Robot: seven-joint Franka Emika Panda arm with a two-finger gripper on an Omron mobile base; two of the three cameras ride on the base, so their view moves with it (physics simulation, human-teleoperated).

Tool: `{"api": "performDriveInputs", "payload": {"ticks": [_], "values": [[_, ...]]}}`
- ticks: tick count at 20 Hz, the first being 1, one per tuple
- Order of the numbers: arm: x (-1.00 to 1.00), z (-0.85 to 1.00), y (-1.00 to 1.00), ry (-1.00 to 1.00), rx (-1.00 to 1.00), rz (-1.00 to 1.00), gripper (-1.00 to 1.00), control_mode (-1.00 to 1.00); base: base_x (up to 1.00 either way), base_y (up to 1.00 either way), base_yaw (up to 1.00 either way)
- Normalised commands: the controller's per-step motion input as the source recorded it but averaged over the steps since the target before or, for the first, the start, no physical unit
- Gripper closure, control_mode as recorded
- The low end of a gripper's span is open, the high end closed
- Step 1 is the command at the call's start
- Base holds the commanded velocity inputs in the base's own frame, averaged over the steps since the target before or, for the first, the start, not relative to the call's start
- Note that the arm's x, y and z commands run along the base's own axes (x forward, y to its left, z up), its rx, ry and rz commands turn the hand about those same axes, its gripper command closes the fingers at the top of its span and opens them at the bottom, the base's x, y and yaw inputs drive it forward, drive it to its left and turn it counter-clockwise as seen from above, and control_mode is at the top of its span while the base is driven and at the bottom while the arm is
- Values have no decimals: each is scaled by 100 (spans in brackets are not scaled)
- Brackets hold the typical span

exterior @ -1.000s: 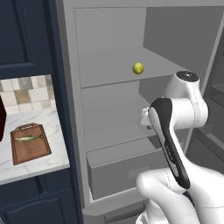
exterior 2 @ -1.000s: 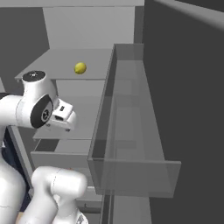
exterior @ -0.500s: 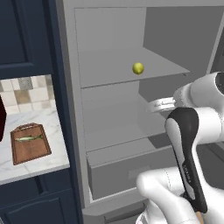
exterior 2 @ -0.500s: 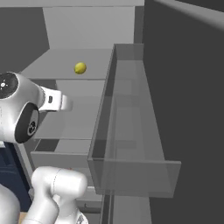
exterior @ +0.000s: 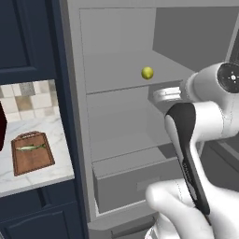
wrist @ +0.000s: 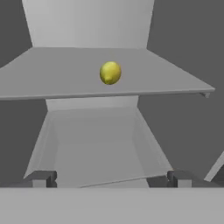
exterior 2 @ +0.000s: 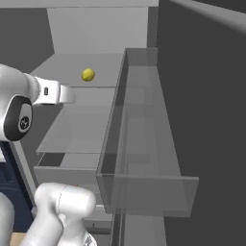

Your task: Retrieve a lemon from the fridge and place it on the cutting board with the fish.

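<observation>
While your view runs left to right, you see the thin greenish fish (exterior: 29, 147) on the brown wooden cutting board (exterior: 32, 159), then the smooth grey fridge (exterior: 121, 116), its lemon (exterior: 147, 73) alone on the upper shelf. Your gripper (wrist: 111, 178) looks spread apart, empty, below it.

The fridge (exterior: 116, 140) stands open, grey inside, and a small yellow lemon (exterior: 147, 73) sits alone on its upper shelf, near the middle. Off to the left on the marble counter lies the brown cutting board (exterior: 31, 158), with the thin greenish fish (exterior: 30, 147) lying across its upper part.
</observation>
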Motion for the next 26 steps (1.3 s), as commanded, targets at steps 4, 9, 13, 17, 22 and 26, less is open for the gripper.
{"api": "performDriveInputs", "payload": {"ticks": [4,9,13,17,22,26], "values": [[14,31,0,0,14,-12,-100,-100,0,0,0],[54,0,0,0,8,-10,-100,-100,0,0,0],[73,0,0,0,1,-7,-100,-100,0,0,0],[76,0,0,0,1,-6,-100,-100,0,0,0],[73,-10,0,0,0,-2,-100,-100,0,0,0],[62,-19,0,0,1,0,-100,-100,0,0,0]]}}
